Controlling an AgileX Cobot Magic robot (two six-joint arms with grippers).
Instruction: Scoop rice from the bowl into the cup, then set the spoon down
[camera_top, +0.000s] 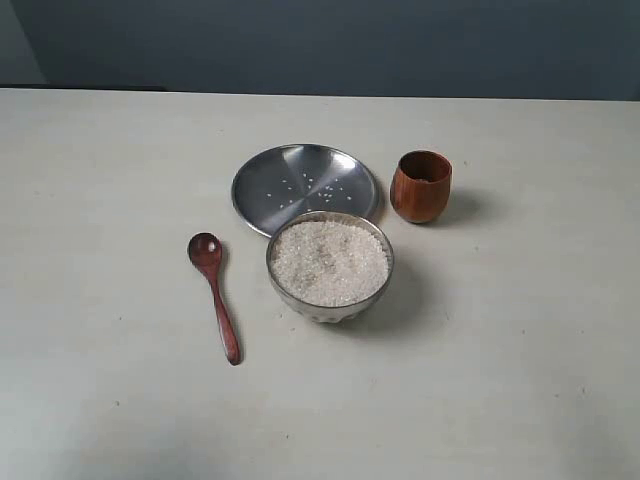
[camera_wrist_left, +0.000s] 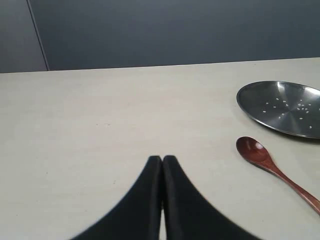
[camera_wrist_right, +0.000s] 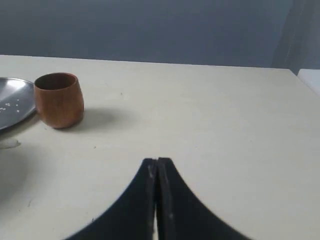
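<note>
A steel bowl (camera_top: 372, 292) heaped with white rice (camera_top: 329, 262) stands mid-table. The wooden spoon (camera_top: 215, 295) lies flat on the table to its left, head away from the front edge; it also shows in the left wrist view as the spoon (camera_wrist_left: 270, 164). The reddish-brown cup (camera_top: 421, 186) stands upright behind and right of the bowl, and the right wrist view shows the cup (camera_wrist_right: 58, 100) too. My left gripper (camera_wrist_left: 162, 159) is shut and empty, high over bare table, apart from the spoon. My right gripper (camera_wrist_right: 157, 161) is shut and empty, well clear of the cup. Neither gripper shows in the exterior view.
A flat steel plate (camera_top: 300, 172) with a few stray grains lies behind the bowl, touching or nearly touching it; the plate (camera_wrist_left: 260, 97) is also in the left wrist view. The pale table ends at a dark wall behind.
</note>
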